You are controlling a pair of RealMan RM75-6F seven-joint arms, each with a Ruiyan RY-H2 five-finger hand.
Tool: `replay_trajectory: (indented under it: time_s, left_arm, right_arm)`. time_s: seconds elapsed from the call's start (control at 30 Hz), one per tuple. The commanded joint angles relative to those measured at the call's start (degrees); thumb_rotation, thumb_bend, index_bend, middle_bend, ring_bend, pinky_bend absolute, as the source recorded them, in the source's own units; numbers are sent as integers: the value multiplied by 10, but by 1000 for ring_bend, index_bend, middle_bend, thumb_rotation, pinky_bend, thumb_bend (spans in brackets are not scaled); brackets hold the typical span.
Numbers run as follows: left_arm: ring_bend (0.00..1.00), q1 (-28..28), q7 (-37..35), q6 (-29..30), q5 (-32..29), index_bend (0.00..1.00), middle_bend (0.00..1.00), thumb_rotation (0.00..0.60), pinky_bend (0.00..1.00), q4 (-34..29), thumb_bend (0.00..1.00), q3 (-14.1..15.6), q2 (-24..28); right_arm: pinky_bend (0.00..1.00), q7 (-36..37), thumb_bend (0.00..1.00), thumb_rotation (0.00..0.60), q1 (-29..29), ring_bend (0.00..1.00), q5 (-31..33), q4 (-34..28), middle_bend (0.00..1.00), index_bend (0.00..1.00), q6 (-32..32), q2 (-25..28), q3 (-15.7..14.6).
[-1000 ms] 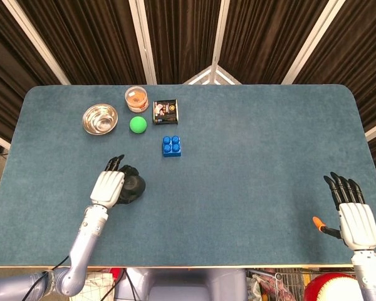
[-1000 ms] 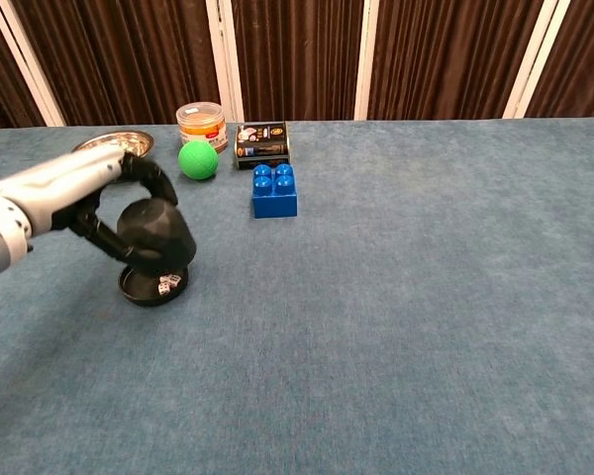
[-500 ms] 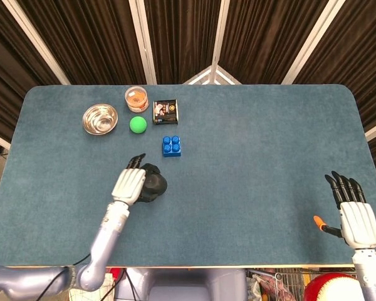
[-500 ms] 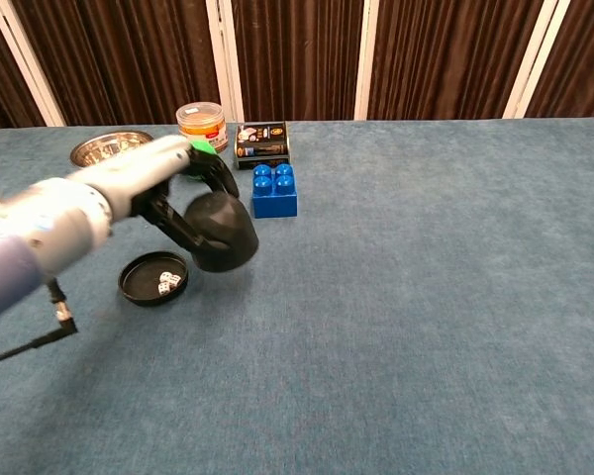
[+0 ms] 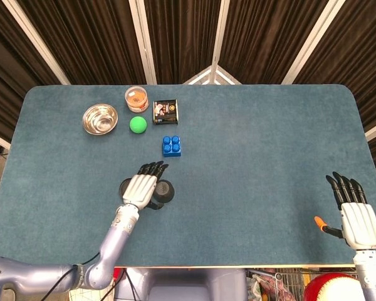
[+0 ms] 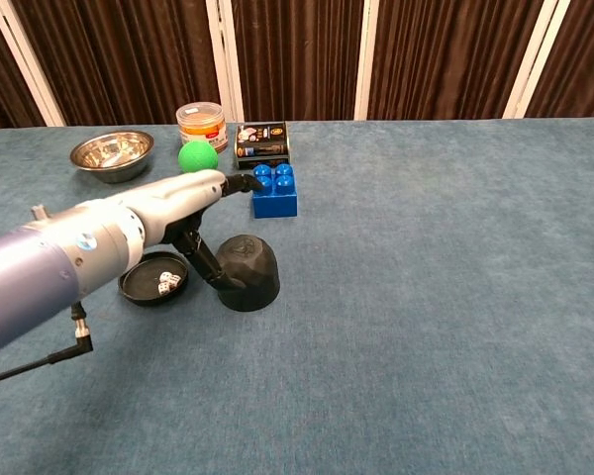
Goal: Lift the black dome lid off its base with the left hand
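The black dome lid point(image 6: 248, 273) stands on the table just right of its flat black base point(image 6: 154, 278), which holds three white dice point(image 6: 166, 285). In the head view the lid point(image 5: 163, 192) shows beside my left hand point(image 5: 141, 186), and the base point(image 5: 123, 187) is mostly hidden under the hand. My left hand point(image 6: 213, 213) hovers over the lid with its fingers stretched out straight; its thumb reaches down along the lid's left side. My right hand point(image 5: 358, 217) hovers level with fingers apart above the table near the table's front right edge, holding nothing.
At the back left stand a steel bowl point(image 6: 111, 154), an orange-filled jar point(image 6: 202, 125), a green ball point(image 6: 197, 157), a small black box point(image 6: 262, 140) and a blue brick point(image 6: 275, 190). A small orange piece point(image 5: 318, 221) shows beside my right hand.
My left hand carried the lid to the right off the base, set it down on the table, and stretched its fingers out. The right hand stayed put.
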Motion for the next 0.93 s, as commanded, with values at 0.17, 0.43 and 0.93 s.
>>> replay_trajectory:
  time_s: [0.17,0.43,0.93]
  left_arm:
    - [0,59,57,137,144,62,54,600,0,-187,259,80,107]
    - [0,257,131,468,430,262,93,600,0,-109,260,239,160]
    - [0,351,-156,414,271,218,144,600,0,-42,263,174,249]
  right_arm:
    - [0,1,233,600,0,0,-2,-1,0,0,2,-1,0]
    - [0,0,233,600,-1,0,-2,-5,0,0,5,2,2]
    - [0,-26,233,600,-6,0,-6,-17,0,0,21,4,4]
